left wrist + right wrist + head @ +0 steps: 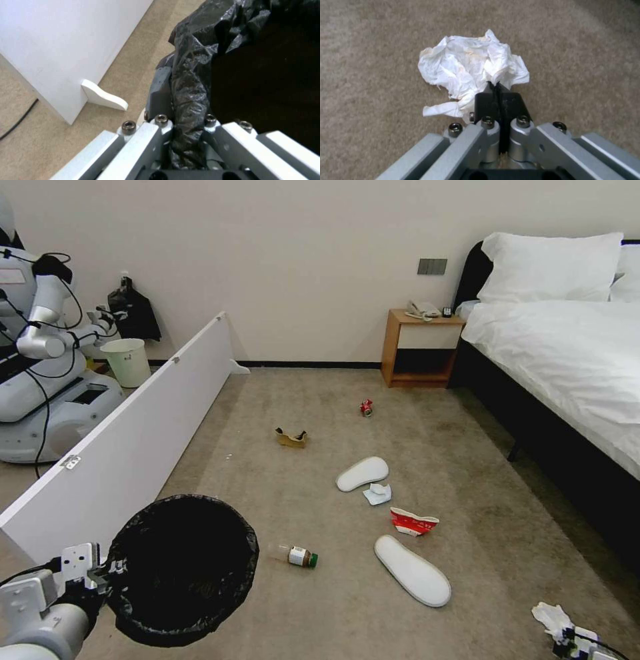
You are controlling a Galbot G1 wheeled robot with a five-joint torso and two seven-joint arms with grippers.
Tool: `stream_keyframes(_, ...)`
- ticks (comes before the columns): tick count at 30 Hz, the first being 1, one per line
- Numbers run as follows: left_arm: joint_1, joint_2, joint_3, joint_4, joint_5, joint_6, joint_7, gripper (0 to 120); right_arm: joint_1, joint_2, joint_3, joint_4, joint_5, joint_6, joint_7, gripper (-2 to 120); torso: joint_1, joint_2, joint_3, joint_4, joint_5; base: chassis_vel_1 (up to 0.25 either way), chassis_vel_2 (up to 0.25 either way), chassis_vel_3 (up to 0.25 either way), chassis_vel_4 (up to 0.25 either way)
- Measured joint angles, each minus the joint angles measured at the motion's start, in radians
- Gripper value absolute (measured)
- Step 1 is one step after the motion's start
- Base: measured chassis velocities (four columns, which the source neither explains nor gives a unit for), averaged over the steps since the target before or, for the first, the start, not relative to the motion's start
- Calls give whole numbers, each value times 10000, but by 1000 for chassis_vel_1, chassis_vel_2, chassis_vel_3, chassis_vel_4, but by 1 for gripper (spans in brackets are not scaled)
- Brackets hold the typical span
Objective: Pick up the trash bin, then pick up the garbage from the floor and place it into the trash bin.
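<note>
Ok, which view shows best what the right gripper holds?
The right wrist view: the right gripper is shut on a crumpled tissue, seen close up against the carpet. The head view shows the tissue small at the frame's lower right corner.

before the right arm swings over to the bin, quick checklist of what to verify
1. Left gripper clamped on the trash bin rim: ok.
2. Bin mouth open and facing up: ok.
3. Right gripper shut on the crumpled tissue: ok, only a corner is pinched.
4. Tissue lifted off the carpet: cannot tell.
5. Bin holds room for it: ok, nothing visible inside.
6. Bottle and near slipper beneath the swing: not ok.
</note>
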Motion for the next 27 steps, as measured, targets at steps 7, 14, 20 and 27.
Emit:
stream_keyframes(7,-228,56,293,167,29,0,2,3,-1069,-280,50,2125,888,260,216,0,0,0,0,-1,0,0,0,0,0)
stream_keyframes(14,-578,138,694,505,91,0,-19,3,-2839,-1020,171,6182,2566,567,106,0,0,1,0,2,3,0,0,0,0)
stream_keyframes(20,-692,170,951,684,97,-1,-19,2,-3341,-1538,-100,8999,3558,879,-228,0,0,0,0,2,11,0,0,0,0)
stream_keyframes(27,-769,262,1103,763,164,-1,-33,2,-3280,-2631,-1202,12045,4434,618,-121,0,0,0,1,-3,6,0,0,0,0)
